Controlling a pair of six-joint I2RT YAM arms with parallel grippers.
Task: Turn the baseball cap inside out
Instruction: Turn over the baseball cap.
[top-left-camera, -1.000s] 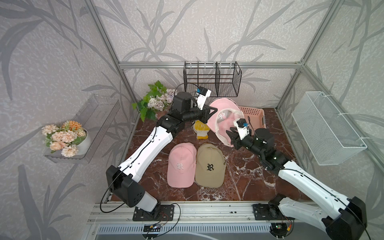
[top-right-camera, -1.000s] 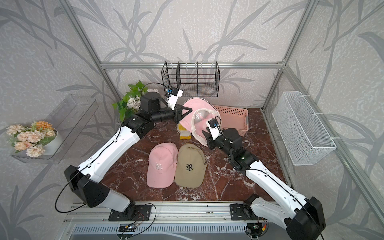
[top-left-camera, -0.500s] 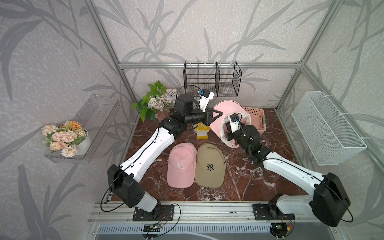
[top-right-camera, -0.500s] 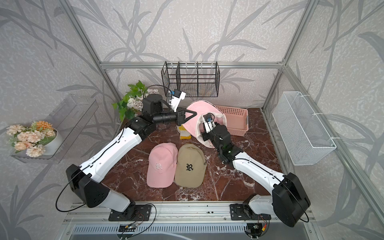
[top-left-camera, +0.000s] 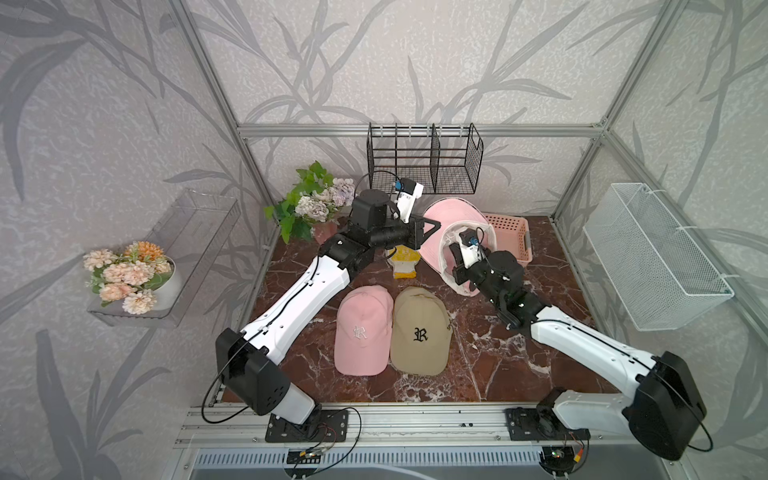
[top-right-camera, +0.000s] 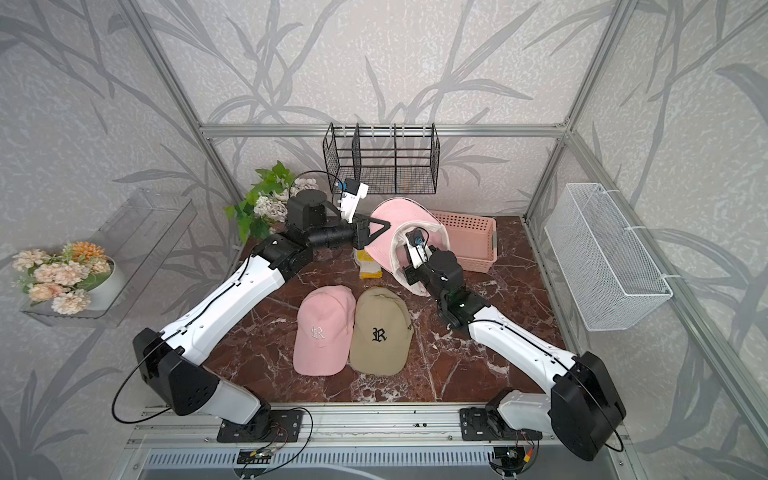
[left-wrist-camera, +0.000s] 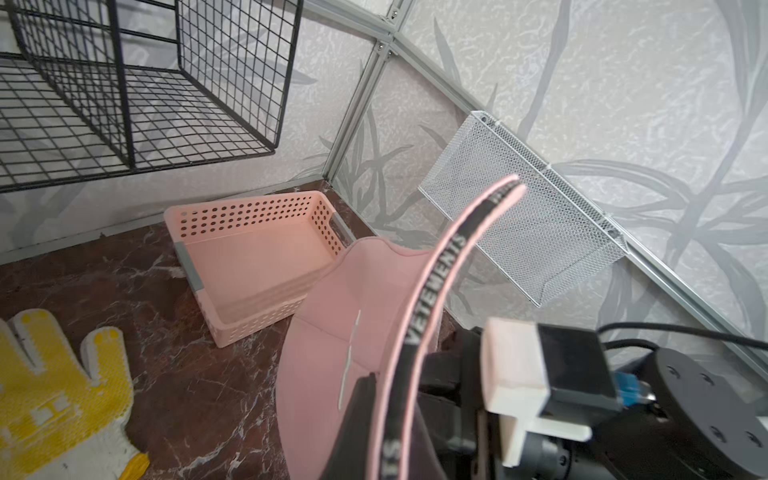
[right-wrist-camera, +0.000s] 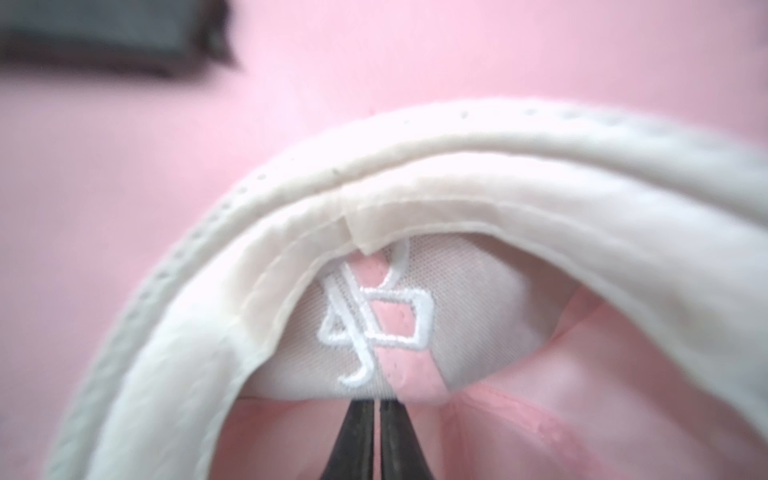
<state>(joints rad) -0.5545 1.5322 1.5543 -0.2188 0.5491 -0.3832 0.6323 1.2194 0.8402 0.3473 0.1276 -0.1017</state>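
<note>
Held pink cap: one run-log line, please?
left gripper: shut on held pink cap | right gripper: shut, tips inside cap | cap: not yet inverted

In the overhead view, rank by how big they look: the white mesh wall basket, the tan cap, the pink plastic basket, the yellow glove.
1. white mesh wall basket
2. tan cap
3. pink plastic basket, partly hidden behind the held pink cap
4. yellow glove, also partly hidden

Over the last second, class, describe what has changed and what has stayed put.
The right gripper moved forward into the raised pink cap and closed its jaws inside the crown. The left gripper kept its hold on the cap; the flat pink cap and tan cap did not move.
</note>
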